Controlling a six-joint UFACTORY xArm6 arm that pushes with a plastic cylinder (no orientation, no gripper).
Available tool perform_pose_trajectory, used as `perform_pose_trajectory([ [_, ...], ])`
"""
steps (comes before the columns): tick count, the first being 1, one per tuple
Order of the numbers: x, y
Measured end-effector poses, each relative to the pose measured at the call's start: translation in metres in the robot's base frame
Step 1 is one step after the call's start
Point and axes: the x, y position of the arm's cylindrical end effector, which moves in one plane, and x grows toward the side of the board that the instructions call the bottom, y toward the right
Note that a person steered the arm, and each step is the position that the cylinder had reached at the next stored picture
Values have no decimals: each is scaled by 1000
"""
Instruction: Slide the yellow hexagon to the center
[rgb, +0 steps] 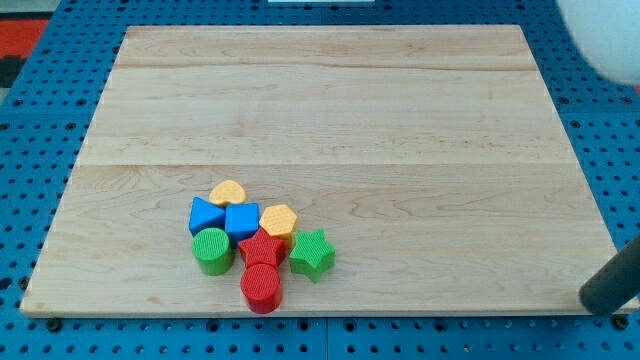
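All blocks sit bunched at lower left-centre of the wooden surface (330, 110). Yellow hexagon (279, 219) is on the cluster's right side, touching the blue block (242, 220) to its left and the red star (262, 246) just below. Green star (312, 254) sits lower right of the hexagon, v. close. Yellow heart (229, 192) tops the pile; another blue block (206, 215) at far left, green cylinder (212, 250) beneath it, red cylinder (262, 288) at the bottom. Dark rod (612, 282) pokes in at the frame's lower right corner, off the surface edge, well apart from the blocks; my tip can't be made out. No end effector jaws on this arm, so nothing spread or pinching.
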Motion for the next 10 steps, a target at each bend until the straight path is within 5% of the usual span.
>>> perform_pose_trajectory([
  [1, 1, -8],
  [3, 1, -204],
  [4, 1, -238],
  [9, -4, -320],
  [10, -41, -318],
])
